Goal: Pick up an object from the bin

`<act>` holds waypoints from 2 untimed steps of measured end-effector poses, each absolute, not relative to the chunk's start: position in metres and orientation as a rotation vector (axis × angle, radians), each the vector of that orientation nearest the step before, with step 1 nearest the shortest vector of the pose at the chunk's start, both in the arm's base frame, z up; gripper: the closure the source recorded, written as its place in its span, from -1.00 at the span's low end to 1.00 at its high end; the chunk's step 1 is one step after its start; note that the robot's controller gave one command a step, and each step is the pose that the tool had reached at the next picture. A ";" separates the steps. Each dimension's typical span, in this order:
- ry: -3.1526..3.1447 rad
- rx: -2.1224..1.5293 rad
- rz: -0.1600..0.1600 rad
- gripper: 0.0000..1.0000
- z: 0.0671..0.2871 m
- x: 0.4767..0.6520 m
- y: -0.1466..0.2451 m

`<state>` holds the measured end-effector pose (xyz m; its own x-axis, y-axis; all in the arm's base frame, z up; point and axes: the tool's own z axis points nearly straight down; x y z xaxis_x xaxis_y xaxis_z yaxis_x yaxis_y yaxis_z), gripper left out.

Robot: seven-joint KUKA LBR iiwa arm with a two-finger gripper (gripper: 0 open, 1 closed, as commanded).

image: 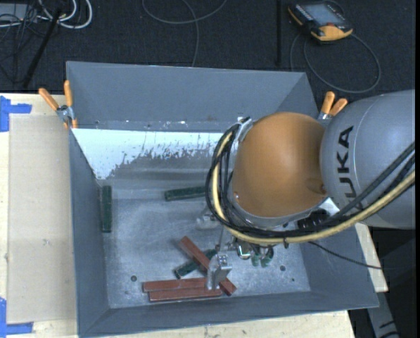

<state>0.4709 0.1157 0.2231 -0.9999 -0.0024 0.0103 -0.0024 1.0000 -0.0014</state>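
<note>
Gripper (215, 272), open or closed I cannot tell, hangs over a slanted brown stick (194, 249) running toward ten o'clock, flat brown slats (176, 289) at eight o'clock.

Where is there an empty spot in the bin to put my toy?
The bin floor is bare at the left middle, between the dark green stick by the left wall and the flat brown sticks in front. It is crowded around the gripper, over the crossed sticks.

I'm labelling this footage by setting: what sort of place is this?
Probably a robotics lab's bin-picking cell: a KUKA arm reaches into a grey metal bin of loose brown bars, and cables trail over the dark floor.
</note>
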 end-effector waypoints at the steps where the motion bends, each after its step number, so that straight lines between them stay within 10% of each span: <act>1: -3.139 -0.003 0.000 -1.00 0.227 0.473 0.115; 2: -3.146 0.077 -0.002 -1.00 0.173 0.500 0.083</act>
